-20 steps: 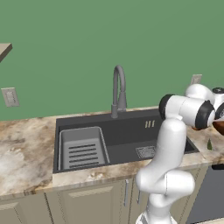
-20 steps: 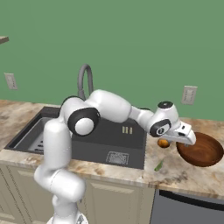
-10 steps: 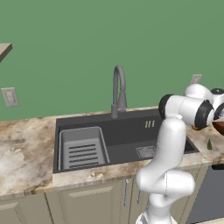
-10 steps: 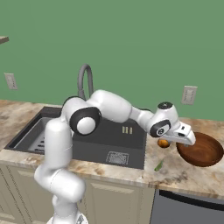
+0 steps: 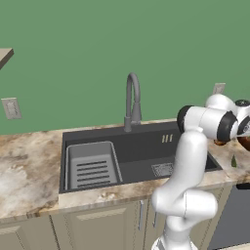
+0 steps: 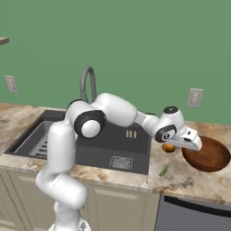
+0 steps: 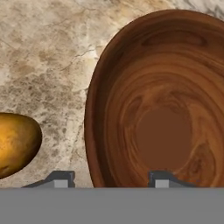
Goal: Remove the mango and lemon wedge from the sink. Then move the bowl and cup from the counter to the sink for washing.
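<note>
Where the marbled counter (image 6: 189, 180) meets green wall, a bowl (image 6: 207, 154) rests

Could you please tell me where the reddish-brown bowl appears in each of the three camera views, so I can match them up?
Left base view: bowl, a sliver at the right edge, behind the arm.
Right base view: bowl, on the counter at right.
Hand view: bowl, right and centre.
Shared landmark: the mango beside its rim, at lower left in the hand view.

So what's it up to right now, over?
Tool straddling the bowl rim, one fingertip inside. Mango beside bowl on counter. Nothing blocking.
</note>
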You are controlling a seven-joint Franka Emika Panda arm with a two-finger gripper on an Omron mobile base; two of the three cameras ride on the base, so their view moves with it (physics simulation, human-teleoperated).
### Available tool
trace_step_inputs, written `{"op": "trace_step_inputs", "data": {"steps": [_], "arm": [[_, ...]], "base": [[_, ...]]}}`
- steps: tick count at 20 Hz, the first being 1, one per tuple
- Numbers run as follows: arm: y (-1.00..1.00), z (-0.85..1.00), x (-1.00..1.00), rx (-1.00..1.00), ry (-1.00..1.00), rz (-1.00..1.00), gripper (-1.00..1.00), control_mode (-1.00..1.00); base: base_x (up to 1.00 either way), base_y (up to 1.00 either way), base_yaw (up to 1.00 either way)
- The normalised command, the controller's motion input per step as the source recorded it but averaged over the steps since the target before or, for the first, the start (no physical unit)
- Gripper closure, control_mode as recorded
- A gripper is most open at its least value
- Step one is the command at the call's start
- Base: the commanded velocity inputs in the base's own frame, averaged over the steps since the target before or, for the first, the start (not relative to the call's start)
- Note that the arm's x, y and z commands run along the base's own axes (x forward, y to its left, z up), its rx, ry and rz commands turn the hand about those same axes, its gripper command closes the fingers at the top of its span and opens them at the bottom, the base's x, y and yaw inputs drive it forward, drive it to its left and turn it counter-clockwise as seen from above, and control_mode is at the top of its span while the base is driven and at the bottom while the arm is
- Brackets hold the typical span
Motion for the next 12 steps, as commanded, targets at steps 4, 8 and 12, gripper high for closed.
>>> {"op": "trace_step_inputs", "data": {"steps": [4,8,12], "arm": [[-0.06,-0.07,0.05,0.0,0.0,0.0,1.0,-1.0],[-0.11,-0.07,0.03,0.0,0.0,0.0,1.0,-1.0],[-0.1,-0.05,0.01,0.0,0.0,0.0,1.0,-1.0]], "base": [[0.0,0.0,0.0],[0.0,0.0,0.0],[0.0,0.0,0.0]]}}
